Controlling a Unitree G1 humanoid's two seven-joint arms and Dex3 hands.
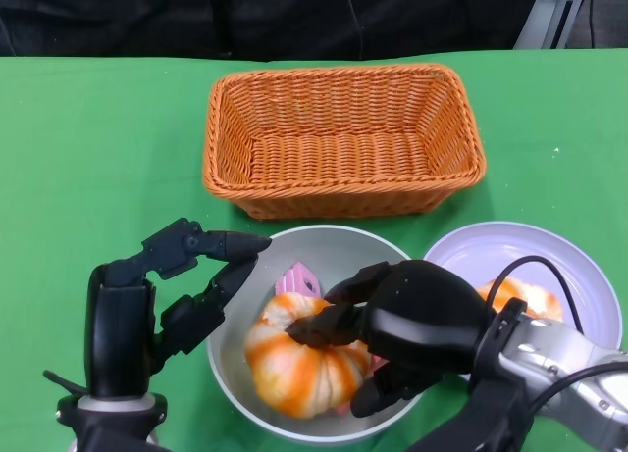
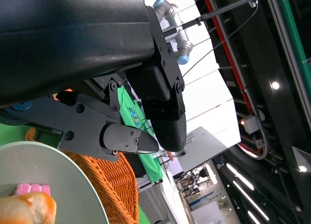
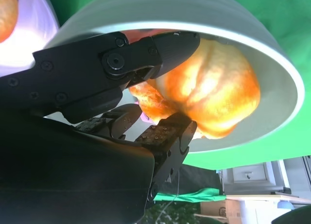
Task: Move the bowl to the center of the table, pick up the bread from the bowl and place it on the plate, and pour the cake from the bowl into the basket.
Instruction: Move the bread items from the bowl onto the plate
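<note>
A grey bowl (image 1: 235, 374) stands at the near middle of the green table, holding an orange-and-white bread (image 1: 294, 369) and a pink cake (image 1: 298, 277) behind it. My right hand (image 1: 412, 320) reaches into the bowl from the right and grips the bread; in the right wrist view its fingers (image 3: 167, 136) clamp the bread (image 3: 218, 88) from both sides inside the bowl (image 3: 272, 54). My left hand (image 1: 186, 285) hovers at the bowl's left rim with fingers apart, holding nothing. The left wrist view shows that hand (image 2: 121, 88) above the bowl (image 2: 63, 185).
An empty orange wicker basket (image 1: 339, 202) sits just behind the bowl. A lavender plate (image 1: 579, 266) lies to the right of the bowl with another orange bread (image 1: 525, 295) on it, partly hidden by my right arm. Green table extends far left and right.
</note>
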